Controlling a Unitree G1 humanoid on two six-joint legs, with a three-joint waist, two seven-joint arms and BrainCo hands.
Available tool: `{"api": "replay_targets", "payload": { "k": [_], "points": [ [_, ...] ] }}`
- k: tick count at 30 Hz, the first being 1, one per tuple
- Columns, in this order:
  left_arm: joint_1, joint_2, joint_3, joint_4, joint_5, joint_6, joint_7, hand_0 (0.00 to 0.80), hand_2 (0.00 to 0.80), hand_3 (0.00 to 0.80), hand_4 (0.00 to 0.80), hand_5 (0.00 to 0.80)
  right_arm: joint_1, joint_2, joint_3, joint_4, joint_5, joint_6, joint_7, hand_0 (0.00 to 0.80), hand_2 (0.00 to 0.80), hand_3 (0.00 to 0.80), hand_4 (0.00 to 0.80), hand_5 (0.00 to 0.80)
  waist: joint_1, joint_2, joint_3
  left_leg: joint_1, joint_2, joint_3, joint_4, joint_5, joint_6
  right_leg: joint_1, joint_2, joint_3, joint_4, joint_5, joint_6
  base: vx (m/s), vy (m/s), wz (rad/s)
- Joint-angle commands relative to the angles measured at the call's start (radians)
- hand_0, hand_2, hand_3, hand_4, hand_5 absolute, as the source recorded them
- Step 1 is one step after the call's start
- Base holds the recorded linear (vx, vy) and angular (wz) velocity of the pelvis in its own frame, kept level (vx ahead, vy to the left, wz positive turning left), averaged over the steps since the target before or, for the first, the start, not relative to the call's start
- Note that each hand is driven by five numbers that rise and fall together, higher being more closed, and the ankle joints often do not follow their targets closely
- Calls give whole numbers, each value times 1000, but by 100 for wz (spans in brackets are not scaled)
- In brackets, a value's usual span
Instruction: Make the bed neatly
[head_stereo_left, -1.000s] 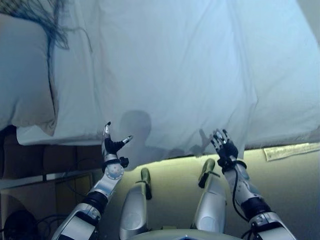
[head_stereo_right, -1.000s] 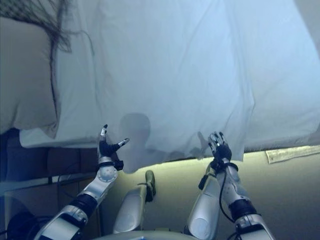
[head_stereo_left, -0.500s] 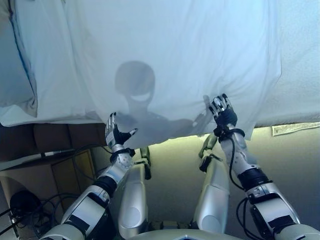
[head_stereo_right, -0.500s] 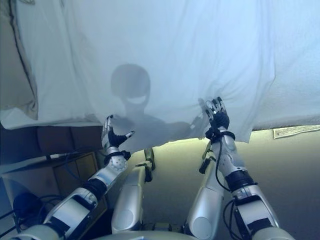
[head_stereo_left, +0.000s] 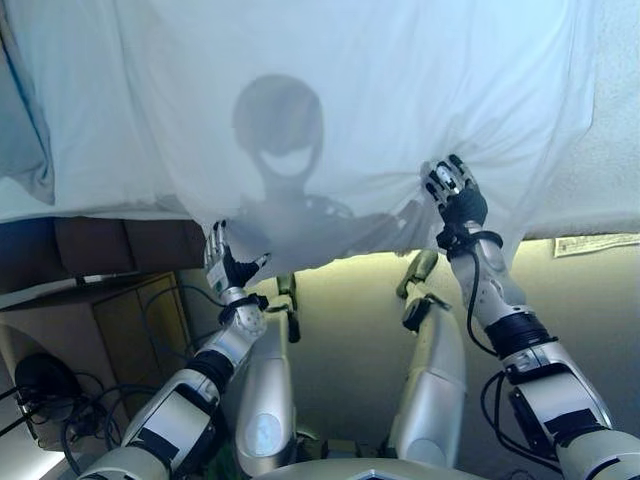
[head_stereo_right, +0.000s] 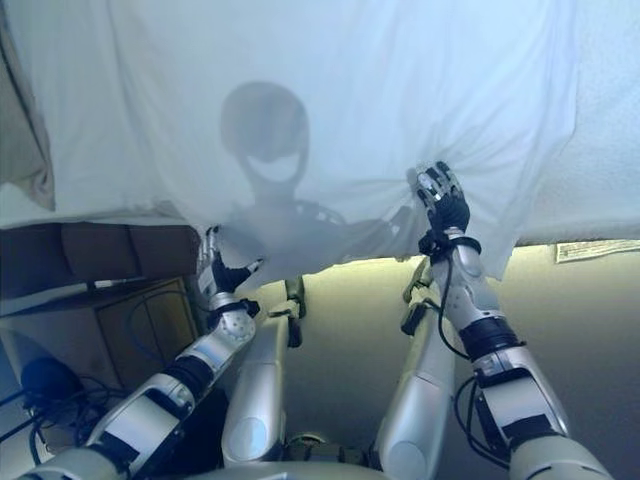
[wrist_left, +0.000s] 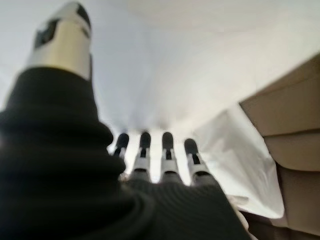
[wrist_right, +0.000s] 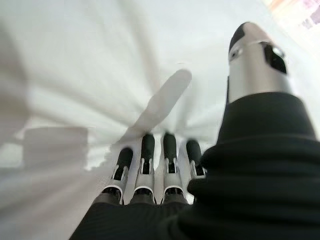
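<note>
The white sheet lies spread over the bed, its near edge hanging over the side in front of the robot. The view has shifted since a second ago: the pillow, then broad at the far left, is now only a strip at the picture's edge, so the camera has moved. Both hands have come up to the sheet's edge. The right hand presses into the cloth, which bunches into radiating folds at its fingertips — fingers straight, thumb apart. The left hand sits at the hanging hem, fingers straight against the cloth, thumb out to the side — nothing pinched. A wooden cabinet stands at lower left.
</note>
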Motion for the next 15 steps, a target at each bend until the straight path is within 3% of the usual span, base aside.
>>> {"api": "replay_targets", "payload": {
  "k": [1,10,15],
  "points": [
    [-11,50,42,-18,-58,14,21,0,0,0,0,0,-81,-24,-23,-117,11,-65,42,0,0,0,0,0,24,-25,24,-124,34,-77,-8,157,14,46,-80,33,-93,159,193,0,59,0],
    [-31,91,103,-2,-125,7,30,0,0,0,0,0,-54,-63,-57,-167,46,-56,81,0,0,0,0,0,-11,-46,15,-229,60,-93,113,137,16,-37,-60,74,-48,165,192,-1,7,-2],
    [-52,107,107,-7,-86,18,16,0,0,0,0,0,-37,-81,-60,-172,67,-44,115,0,0,0,0,0,-23,-43,6,-232,69,-90,132,137,14,-36,-66,79,-50,173,196,17,13,-7]
  ]
}}
